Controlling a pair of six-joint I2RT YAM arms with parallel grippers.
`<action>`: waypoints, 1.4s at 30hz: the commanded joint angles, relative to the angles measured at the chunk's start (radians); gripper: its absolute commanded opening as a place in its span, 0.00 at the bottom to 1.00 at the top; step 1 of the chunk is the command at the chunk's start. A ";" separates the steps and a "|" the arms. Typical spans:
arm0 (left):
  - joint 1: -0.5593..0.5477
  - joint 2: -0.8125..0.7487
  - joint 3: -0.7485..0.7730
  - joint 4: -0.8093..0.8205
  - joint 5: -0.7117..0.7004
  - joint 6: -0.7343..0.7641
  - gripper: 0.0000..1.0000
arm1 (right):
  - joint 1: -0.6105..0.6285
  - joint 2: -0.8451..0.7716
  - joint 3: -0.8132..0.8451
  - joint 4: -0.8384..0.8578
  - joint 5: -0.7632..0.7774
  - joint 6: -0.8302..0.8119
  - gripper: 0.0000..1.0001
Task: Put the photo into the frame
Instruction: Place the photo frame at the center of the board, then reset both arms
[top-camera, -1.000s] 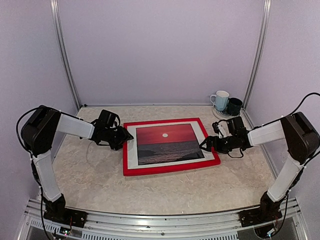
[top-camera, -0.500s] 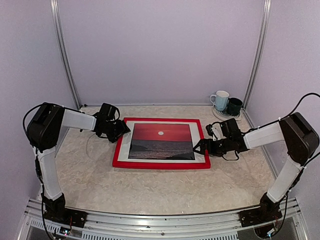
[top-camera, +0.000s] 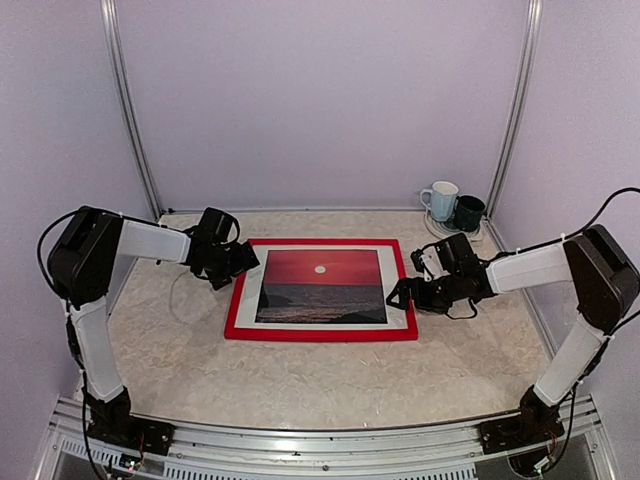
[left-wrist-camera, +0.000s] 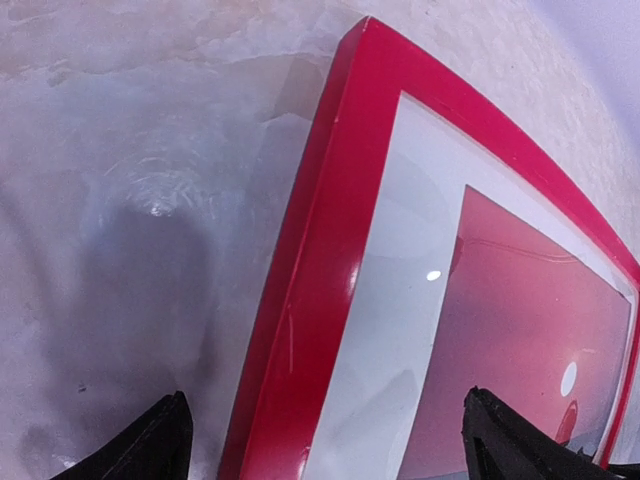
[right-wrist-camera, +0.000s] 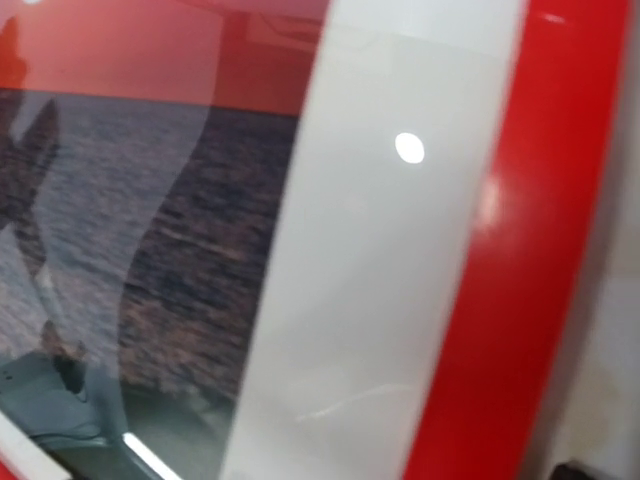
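Lying flat and face up on the table (top-camera: 300, 385), the photo (top-camera: 320, 285) sits inside the frame (top-camera: 320, 331), its white border showing evenly within the red rails on all four sides in the overhead view; the placing looks done, and the step in hand appears to be letting go and backing away without disturbing it. The left gripper (top-camera: 243, 262) hovers at the frame's left rail near the far corner, its jaws spread wide; the wrist view shows one fingertip (left-wrist-camera: 160, 445) out over the bare table and the other over the photo's side, with nothing pinched between them. The right gripper (top-camera: 397, 294) rests at the right rail, released as well as can be judged from above; its own camera shows only glossy print and red rail close beneath, and no finger closing on either. A clean finish calls for each arm to lift straight up before pulling outward, fingers kept wide so no tip hooks the raised rail and drags the frame askew; whether the right fingers touch the rail cannot be told, so a slow rise is the safer course there; the white mug (top-camera: 439, 200) and dark mug (top-camera: 467, 212) stand behind the right arm, near enough to mind on the retreat.
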 joint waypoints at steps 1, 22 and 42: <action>-0.001 -0.077 -0.078 -0.096 -0.105 0.007 0.94 | -0.004 -0.075 0.035 -0.114 0.107 -0.049 0.99; -0.002 -0.901 -0.388 -0.078 -0.315 0.370 0.99 | -0.100 -0.603 -0.069 -0.139 0.207 -0.397 0.99; 0.000 -1.338 -0.586 -0.084 -0.301 0.492 0.99 | -0.104 -0.846 -0.155 -0.104 0.312 -0.339 0.99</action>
